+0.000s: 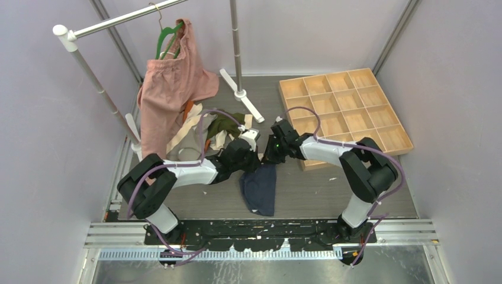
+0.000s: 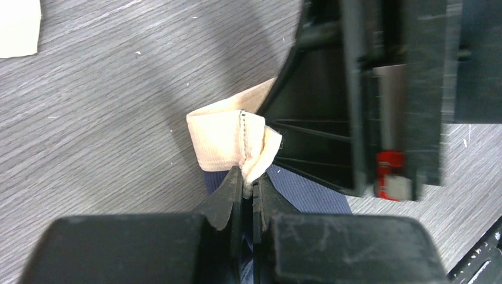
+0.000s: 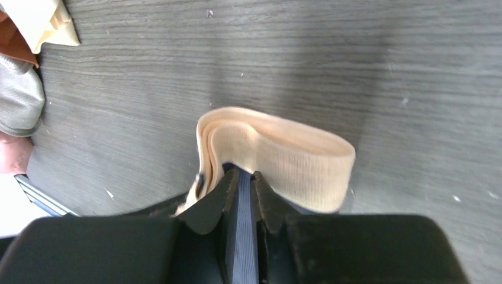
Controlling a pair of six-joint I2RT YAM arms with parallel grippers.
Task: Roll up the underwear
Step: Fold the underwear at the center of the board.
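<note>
At the left a large pink garment [image 1: 169, 94] hangs on a green hanger [image 1: 167, 36] from the rack, with a heap of other underwear [image 1: 220, 127] on the table [image 1: 355, 195] beside it. Just right of the heap, the left gripper [image 2: 247, 186] is pinched tight on the folded cream waistband [image 2: 225, 139] of the navy underwear [image 1: 260, 189], whose body trails toward the near edge at mid-table. The right gripper [image 3: 240, 177] meets the same waistband from the other side, its jaws a thin slit apart with navy cloth showing in the slit, though I cannot tell whether it grips; the wooden compartment tray [image 1: 346, 118] lies farther right.
</note>
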